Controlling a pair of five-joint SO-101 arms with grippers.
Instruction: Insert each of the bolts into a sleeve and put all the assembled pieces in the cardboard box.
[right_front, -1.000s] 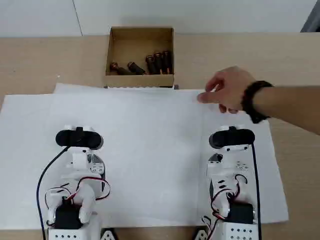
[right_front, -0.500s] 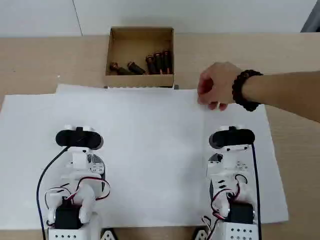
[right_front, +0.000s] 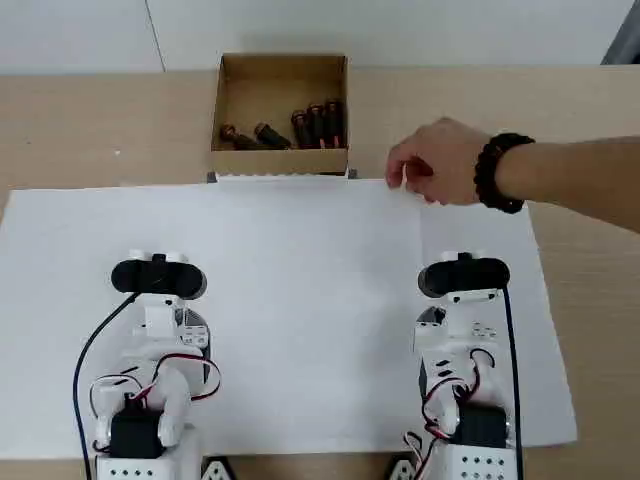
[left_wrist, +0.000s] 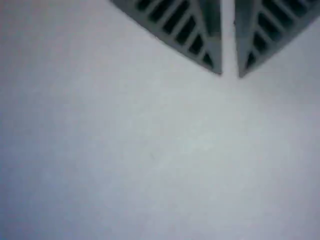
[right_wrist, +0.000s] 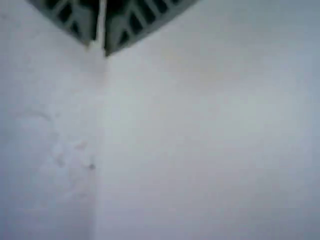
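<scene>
Cardboard box (right_front: 260, 92), well ahead of the left end effector (left_wrist: 230, 74) and right end effector (right_wrist: 98, 48), both clenched empty, holds assembled pieces (right_front: 300, 128): likely rigid, slick, roll-prone; best gripped mid-sleeve.

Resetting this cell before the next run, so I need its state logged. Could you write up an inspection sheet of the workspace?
Surface: wooden table under white sheets, which overlap in a seam near the right arm.
Job's things: cardboard box at the far edge, holding several dark assembled pieces.
Clutter: nothing seen.
End effectors: left end effector and right end effector both shut, over the sheets.
Cables: black cable beside one arm, blue cable beside the other, red wires at the bases.
Surroundings: a person's hand at the sheets' far edge, dark bracelet on the wrist; pale wall behind.
</scene>
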